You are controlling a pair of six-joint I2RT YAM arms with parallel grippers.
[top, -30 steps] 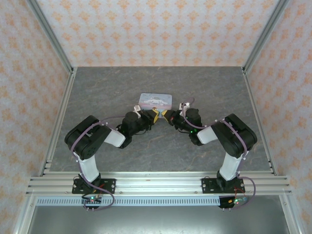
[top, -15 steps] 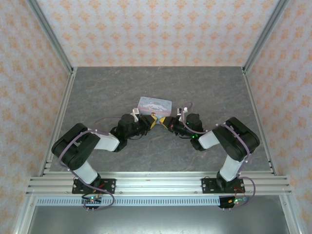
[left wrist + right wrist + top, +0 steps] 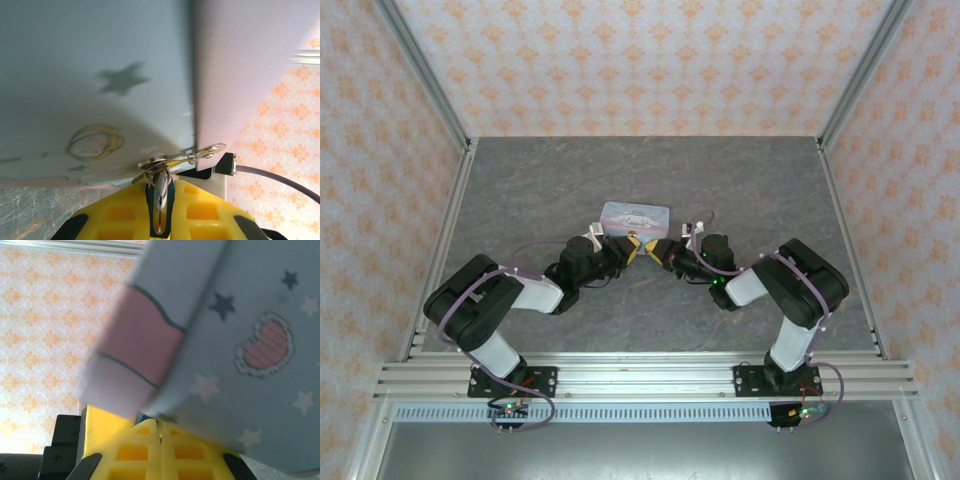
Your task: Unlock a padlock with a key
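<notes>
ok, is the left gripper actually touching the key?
Not touching. In the left wrist view the padlock is pinched between the yellow fingers of the left gripper, with no gap on either side.

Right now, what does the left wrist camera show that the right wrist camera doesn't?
Left wrist: a silvery latch tab, a wire ring, and a small pale metal padlock pinched in the yellow jaws. Right wrist: a pink panel, a pink heart, yellow jaws shut. Both: the pale blue cartoon-printed tin box with dark stars, close up, and the orange-patterned wall.
</notes>
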